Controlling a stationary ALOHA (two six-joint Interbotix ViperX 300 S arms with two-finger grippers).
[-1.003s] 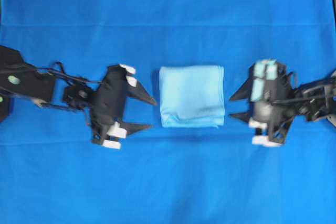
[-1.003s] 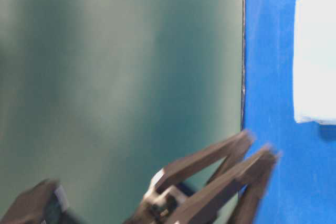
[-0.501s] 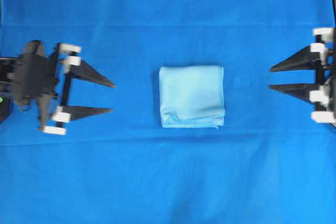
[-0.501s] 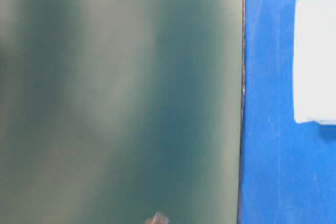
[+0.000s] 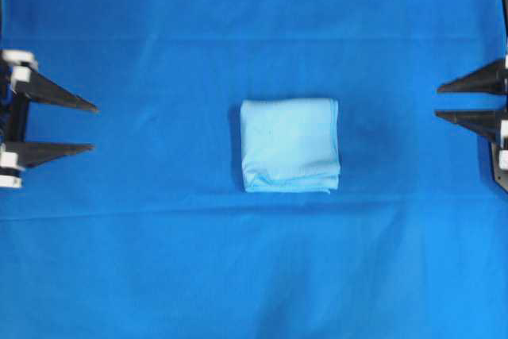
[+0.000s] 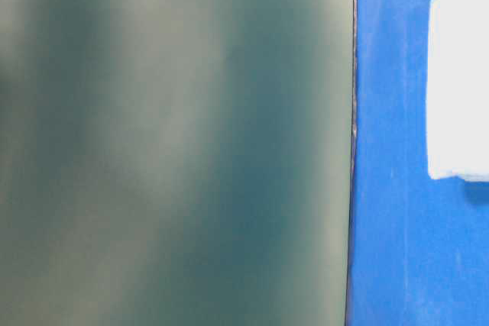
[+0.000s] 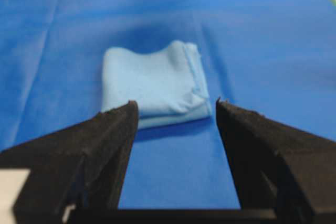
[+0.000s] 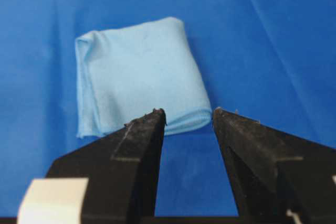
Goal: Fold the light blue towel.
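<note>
One light blue towel (image 5: 290, 145) lies folded into a small, layered square at the middle of the royal-blue sheet (image 5: 254, 275) covering the table. Two grippers flank it, well apart from it: the left gripper (image 5: 89, 126) at the left edge, the right gripper (image 5: 441, 102) at the right edge, both pointing inward with fingers spread and empty.

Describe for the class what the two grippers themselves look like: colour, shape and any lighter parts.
The left gripper and the right gripper each have two matte black fingers that taper to sharp wedge points. White blocks sit at the base of the left fingers. Up close the black surfaces look rough and grainy, with slightly frayed tips. No cables or printed markings show.
</note>
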